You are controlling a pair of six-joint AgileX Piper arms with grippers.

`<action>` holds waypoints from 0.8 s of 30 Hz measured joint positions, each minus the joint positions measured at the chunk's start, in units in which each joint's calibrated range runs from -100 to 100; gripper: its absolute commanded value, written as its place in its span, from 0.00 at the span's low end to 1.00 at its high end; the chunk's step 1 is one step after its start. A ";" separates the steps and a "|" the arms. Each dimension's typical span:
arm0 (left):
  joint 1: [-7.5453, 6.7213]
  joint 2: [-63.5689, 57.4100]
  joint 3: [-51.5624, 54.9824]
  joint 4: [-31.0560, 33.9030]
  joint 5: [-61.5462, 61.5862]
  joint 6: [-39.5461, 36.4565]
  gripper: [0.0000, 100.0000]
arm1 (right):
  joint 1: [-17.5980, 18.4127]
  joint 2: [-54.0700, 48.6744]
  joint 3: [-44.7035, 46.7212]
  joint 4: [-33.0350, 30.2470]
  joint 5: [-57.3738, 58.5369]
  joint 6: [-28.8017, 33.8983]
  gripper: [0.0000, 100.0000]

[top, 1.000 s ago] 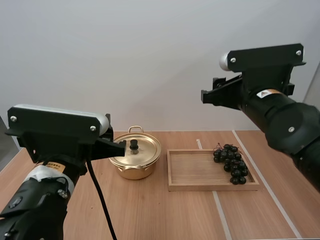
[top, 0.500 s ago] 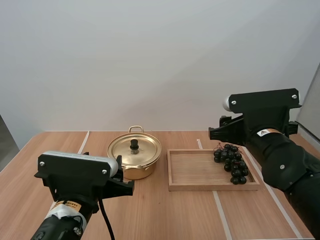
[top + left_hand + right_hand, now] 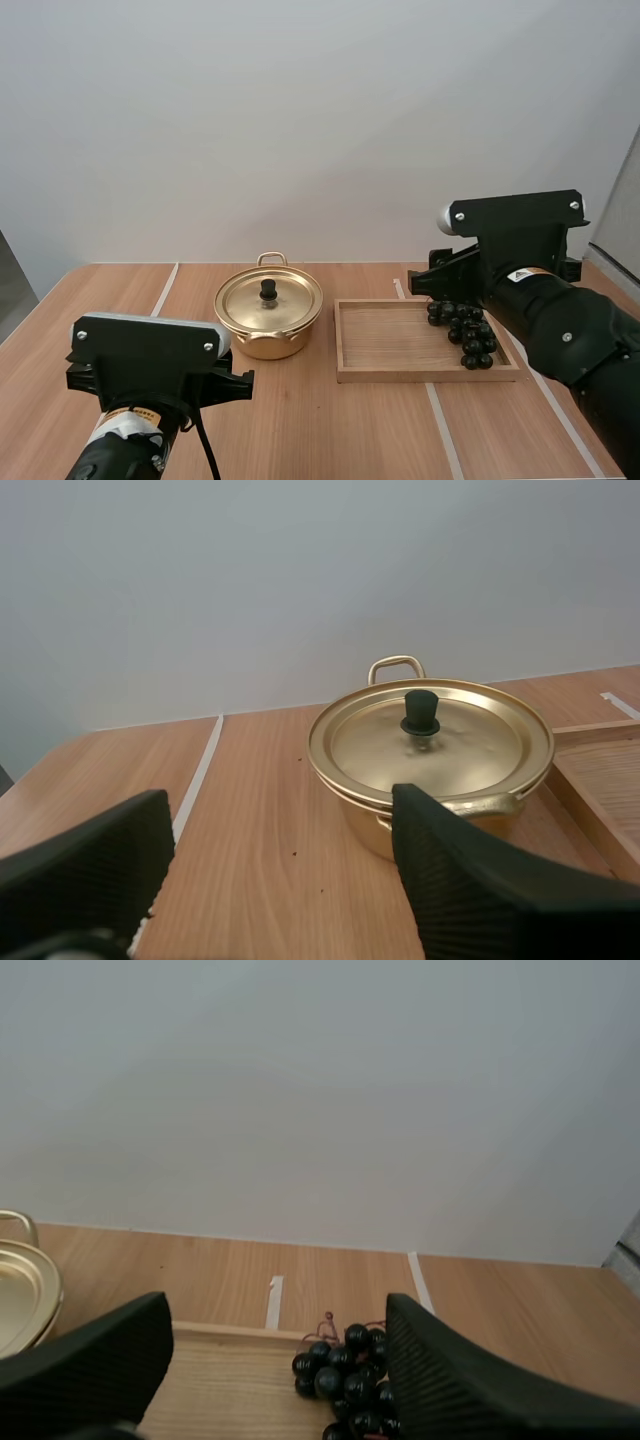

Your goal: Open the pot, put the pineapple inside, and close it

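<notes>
High view: the lid [image 3: 270, 297] is seated on the pot [image 3: 262, 338]; the grapes [image 3: 463, 335] lie in the tray [image 3: 400, 374]. No step is judged done.
Left wrist view: the left gripper [image 3: 280, 805] is spread, empty, facing the pot.
Right wrist view: the right gripper [image 3: 275, 1310] is spread, empty, facing the grapes.

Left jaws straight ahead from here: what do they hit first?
Probably the pot, lid on, at its near wall; nothing stands between. It sits right of the jaws' midline, so a miss is possible.
</notes>
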 measured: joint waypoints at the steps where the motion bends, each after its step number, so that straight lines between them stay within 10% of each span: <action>1: 0.00 0.00 0.00 0.15 0.00 0.00 1.00 | 0.00 0.00 0.00 0.65 1.58 0.00 1.00; 9: 0.00 0.00 0.00 0.25 0.00 0.00 1.00 | 0.00 -0.70 0.78 -0.42 8.59 0.00 1.00; 24: 0.00 0.00 0.00 0.25 0.19 0.00 1.00 | 1.25 -22.36 22.38 -0.89 -14.16 0.00 1.00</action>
